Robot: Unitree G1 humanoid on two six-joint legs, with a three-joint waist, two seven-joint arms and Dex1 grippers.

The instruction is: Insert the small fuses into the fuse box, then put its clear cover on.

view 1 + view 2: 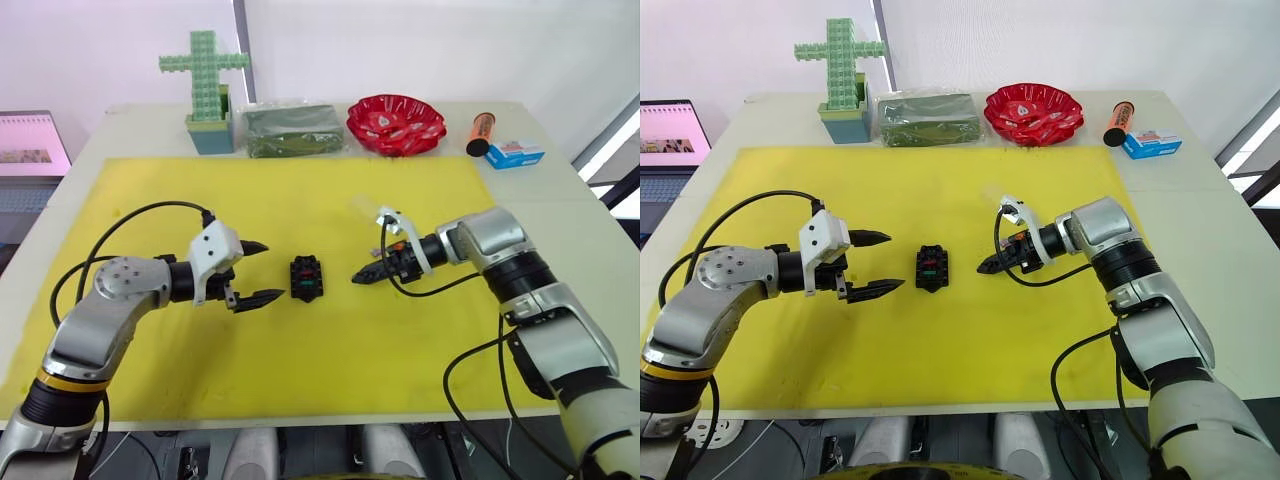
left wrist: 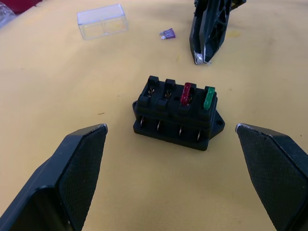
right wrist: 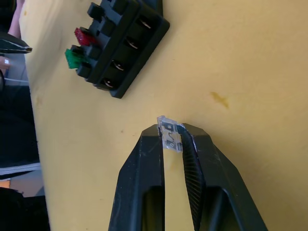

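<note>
**Pale fuse held, two slots filled**

Head views: the fuse box (image 1: 306, 278) sits on the yellow mat (image 1: 300, 370) between the left claw (image 1: 256, 272) (spread wide) and the right claw (image 1: 358, 277).

Left wrist view: red fuse (image 2: 186, 93) and green fuse (image 2: 209, 98) stand seated; the clear cover (image 2: 102, 21) and a purple fuse (image 2: 167, 33) lie beyond.

Right wrist view: fingertips pinch a pale grey fuse (image 3: 171, 136) near the box.

A yellow mat (image 1: 300, 370) covers most of the surface (image 1: 120, 125). Along the far edge, left to right: a green block cross (image 1: 204, 70) in a teal base, a clear bag of green material (image 1: 292, 130), a red bowl (image 1: 396, 124), an orange cylinder (image 1: 481, 133), a blue-white carton (image 1: 514, 153). A laptop (image 1: 32, 150) stands at far left.
</note>
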